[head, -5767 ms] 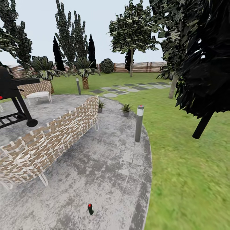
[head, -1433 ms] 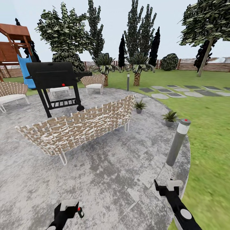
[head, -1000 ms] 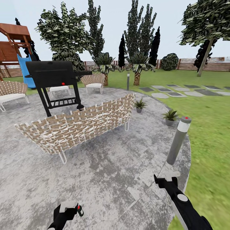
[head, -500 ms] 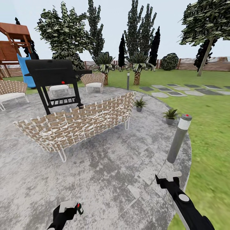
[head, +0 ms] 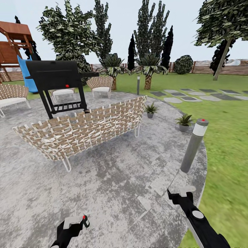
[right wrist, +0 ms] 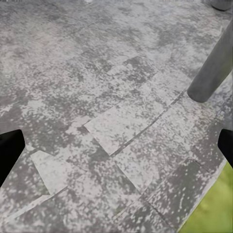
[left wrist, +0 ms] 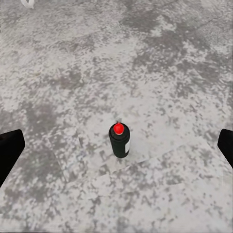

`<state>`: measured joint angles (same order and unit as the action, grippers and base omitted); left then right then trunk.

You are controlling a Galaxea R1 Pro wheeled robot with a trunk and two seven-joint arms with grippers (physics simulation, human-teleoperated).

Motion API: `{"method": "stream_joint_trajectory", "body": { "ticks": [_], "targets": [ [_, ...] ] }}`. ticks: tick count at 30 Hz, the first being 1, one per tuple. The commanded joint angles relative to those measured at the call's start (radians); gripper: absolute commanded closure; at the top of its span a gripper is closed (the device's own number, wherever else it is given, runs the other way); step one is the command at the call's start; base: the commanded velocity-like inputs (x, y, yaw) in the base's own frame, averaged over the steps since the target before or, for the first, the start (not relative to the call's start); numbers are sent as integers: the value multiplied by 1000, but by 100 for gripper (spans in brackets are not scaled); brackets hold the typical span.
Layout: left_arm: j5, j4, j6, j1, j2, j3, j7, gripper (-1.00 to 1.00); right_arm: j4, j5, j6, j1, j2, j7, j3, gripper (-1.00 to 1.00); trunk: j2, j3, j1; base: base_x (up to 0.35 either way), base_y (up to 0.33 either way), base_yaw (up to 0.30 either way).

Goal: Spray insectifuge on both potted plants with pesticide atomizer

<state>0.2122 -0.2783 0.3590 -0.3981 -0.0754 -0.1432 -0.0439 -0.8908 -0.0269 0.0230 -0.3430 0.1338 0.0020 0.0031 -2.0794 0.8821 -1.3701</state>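
Observation:
The pesticide atomizer [left wrist: 119,141], a small dark bottle with a red spot on top, stands upright on the grey paving. It is centred ahead of my open left gripper [left wrist: 117,148], whose dark fingertips [left wrist: 9,151] sit wide apart and touch nothing. In the head view the atomizer [head: 84,221] is just right of my left gripper [head: 73,224]. My right gripper [head: 179,193] hovers open over the paving [right wrist: 111,126], holding nothing. The two potted plants [head: 151,110] [head: 184,121] stand far ahead at the patio's edge in the garden.
A grey bollard lamp [head: 193,146] rises just beyond my right gripper; its base [right wrist: 213,68] is close. A woven wicker sofa [head: 86,129] crosses the patio, with a black grill [head: 57,82] behind it. Lawn [head: 227,144] borders the patio on the right.
The whole view has drifted slightly, so the camera moved. My left gripper stays beside the atomizer, which still stands on the paving. The right arm has barely shifted.

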Motion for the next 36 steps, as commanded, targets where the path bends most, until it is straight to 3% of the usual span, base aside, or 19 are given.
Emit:
{"method": "stream_joint_trajectory", "body": {
  "ticks": [1,2,3,6,36],
  "targets": [
    [16,0,4,-1,-1,-9,-4,-100,4,-4,-15,0,1,0,0,-100,-8,4,-4,0,0,0],
    [30,1,4,0,-1,-9,-4,-100,19,-4,-62,1,2,0,0,-100,-15,8,-8,0,0,0],
    [49,0,5,-1,-1,-10,-4,-100,76,-5,-202,1,2,2,0,-100,-22,11,-11,0,0,0],
    [51,1,5,-1,-1,-10,-4,-100,93,-5,-237,1,1,1,0,-100,-43,20,-23,0,0,0],
    [52,0,5,-1,-1,-10,-4,-100,95,-5,-240,1,1,1,-1,-100,-253,114,-138,0,0,0]
  ]
}}
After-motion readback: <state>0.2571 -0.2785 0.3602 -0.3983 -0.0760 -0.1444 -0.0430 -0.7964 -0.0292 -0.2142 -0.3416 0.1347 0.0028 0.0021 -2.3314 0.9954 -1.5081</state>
